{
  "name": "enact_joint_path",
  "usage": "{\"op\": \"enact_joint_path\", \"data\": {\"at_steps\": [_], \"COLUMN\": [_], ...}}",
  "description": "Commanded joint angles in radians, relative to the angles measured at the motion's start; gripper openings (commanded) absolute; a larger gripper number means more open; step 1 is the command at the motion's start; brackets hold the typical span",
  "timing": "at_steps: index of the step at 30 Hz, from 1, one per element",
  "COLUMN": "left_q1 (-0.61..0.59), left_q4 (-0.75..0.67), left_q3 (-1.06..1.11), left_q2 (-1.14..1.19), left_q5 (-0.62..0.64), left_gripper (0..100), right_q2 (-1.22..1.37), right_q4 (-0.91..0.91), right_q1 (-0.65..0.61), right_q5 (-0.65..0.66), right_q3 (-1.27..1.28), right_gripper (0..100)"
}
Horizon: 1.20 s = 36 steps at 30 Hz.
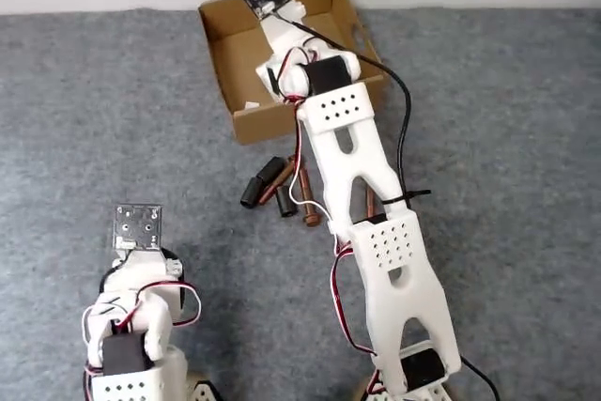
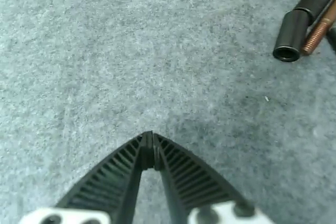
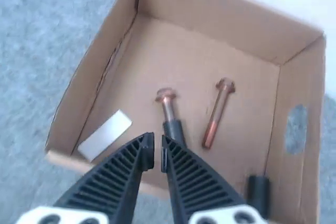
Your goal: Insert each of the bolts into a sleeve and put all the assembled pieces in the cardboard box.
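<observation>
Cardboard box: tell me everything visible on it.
The cardboard box is brown, shallow and open-topped, sitting on the grey carpet near its far edge. Inside lie a copper bolt pushed into a black sleeve, a loose bolt, a spare sleeve and a white slip. The right gripper hangs over it.

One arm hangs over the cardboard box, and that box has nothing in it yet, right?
Not quite. The right arm does hang over the cardboard box, but the box is not empty: the right wrist view shows a bolt with a black sleeve at its end, a bare bolt, a loose sleeve and a white slip inside.
</observation>
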Motion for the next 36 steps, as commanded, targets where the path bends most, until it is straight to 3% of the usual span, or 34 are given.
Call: {"op": "enact_joint_path", "data": {"at_steps": [1,8,17,26,33,36], "left_q1": [-0.009,-0.009,-0.009,-0.008,-0.008,-0.008], "left_q4": [-0.017,-0.014,-0.012,-0.012,-0.012,-0.012], "left_q3": [-0.004,-0.004,-0.004,-0.004,-0.004,-0.004], "left_q2": [-0.006,-0.006,-0.006,-0.006,-0.006,-0.006], "left_q5": [0.000,0.000,0.000,0.000,0.000,0.000], "left_gripper": [1,1,1,1,1,1], "right_q2": [-0.050,-0.042,-0.054,-0.309,-0.354,-0.315], "right_q4": [0.104,0.352,0.487,0.484,0.479,0.467], "right_q1": [-0.005,-0.021,-0.061,-0.122,-0.130,-0.137], "right_q5": [0.006,0.003,-0.264,-0.353,-0.456,-0.453], "right_q3": [-0.074,-0.157,-0.129,0.381,0.614,0.615], "right_gripper": [0.8,0.8,0.8,1.3,21.9,22.5]}}
